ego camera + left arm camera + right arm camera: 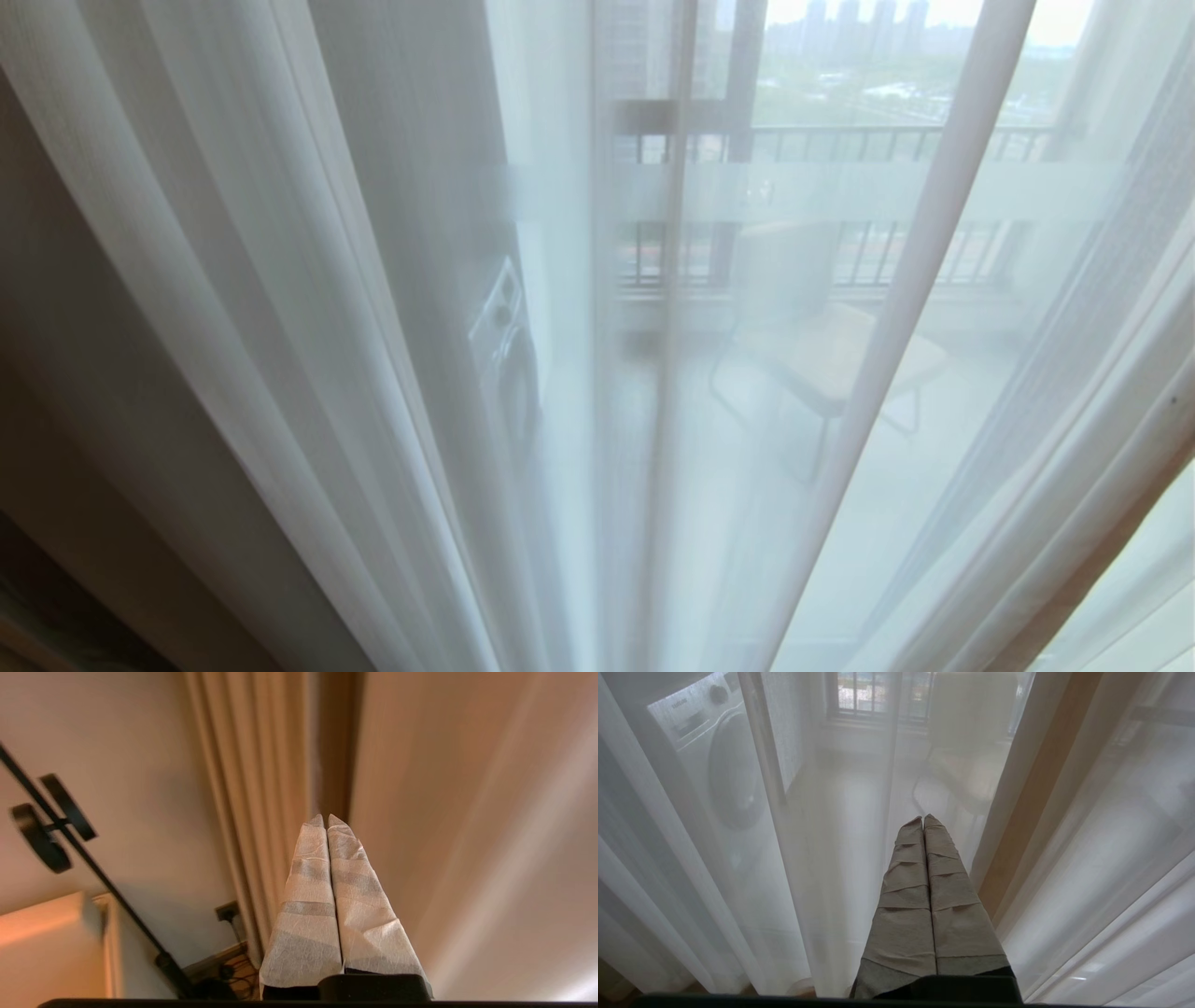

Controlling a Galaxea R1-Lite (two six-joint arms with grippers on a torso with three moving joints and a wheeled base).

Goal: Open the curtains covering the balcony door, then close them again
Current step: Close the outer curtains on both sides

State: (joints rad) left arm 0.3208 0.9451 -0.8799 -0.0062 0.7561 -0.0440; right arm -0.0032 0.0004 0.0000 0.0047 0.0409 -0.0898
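Nearest in the left wrist view, the left gripper (327,817) shows two tapering fingers (306,896) wrapped in crinkled white tape with grey bands; its jaws are pressed together and hold nothing. Just beyond their tips hang the curtains (261,788), thick beige woven cloth in deep vertical folds, with a broad smooth panel of the same cloth filling the side next to the gripper. Farther off stand a plain wall, a wall socket (227,911) low down with cables under it, and a thin black floor lamp (51,821) with two round heads, its base partly cut off.

The right gripper (923,817), taped the same way, also has its jaws closed and empty, pointing at the sheer white layer (738,882).

From the head, neither arm shows. The sheer fills the view in soft fanning folds, with the beige drape at the left edge. Through it, hazily, appear the balcony door (738,121) with its frosted band, a washing machine (504,355), a chair (831,355) and a barred railing (887,145).
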